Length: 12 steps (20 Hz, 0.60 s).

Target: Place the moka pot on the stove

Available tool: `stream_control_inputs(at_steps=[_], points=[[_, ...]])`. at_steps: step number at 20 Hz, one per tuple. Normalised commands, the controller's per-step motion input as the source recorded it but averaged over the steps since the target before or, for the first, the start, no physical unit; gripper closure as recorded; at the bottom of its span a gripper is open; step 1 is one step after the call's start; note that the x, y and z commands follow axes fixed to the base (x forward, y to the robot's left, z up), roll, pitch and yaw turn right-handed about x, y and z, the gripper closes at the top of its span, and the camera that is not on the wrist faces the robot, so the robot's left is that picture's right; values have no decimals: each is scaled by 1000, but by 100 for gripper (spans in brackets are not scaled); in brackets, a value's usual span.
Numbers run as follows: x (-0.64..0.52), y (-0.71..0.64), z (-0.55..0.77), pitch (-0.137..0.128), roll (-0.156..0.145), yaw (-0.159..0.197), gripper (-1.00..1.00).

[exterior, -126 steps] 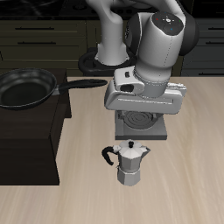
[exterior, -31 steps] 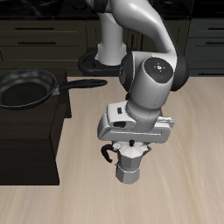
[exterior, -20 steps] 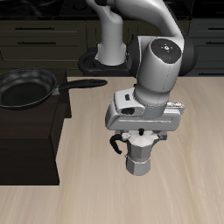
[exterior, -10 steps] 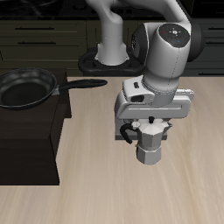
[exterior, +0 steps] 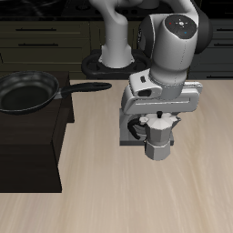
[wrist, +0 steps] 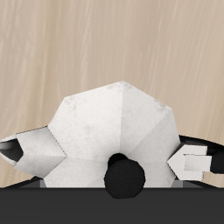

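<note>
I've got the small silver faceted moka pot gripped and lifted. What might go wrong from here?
1. The dark-grey stove is partly hidden behind the gripper and pot in the exterior view, so the set-down is hard to judge.
2. The gripper pinches only the top of the silver faceted moka pot; it might tilt or slip.
3. The black frying pan's handle juts out nearby.

The Franka arm bends forward over the table, wrist pointing straight down, its gripper [exterior: 159,121] clamped on the moka pot [exterior: 158,141], fingers [wrist: 194,163] pressing either side.

Exterior looks from front, above; wrist looks down, close — both share moka pot [exterior: 157,144].
</note>
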Motion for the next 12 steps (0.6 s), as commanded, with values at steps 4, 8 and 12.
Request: stream_control_inputs(at_steps=[4, 8, 12], points=[[-221, -12, 59, -12, -2, -11, 100], [-228, 38, -35, 6, 27, 11, 100], [-195, -22, -3, -19, 2, 11, 100]])
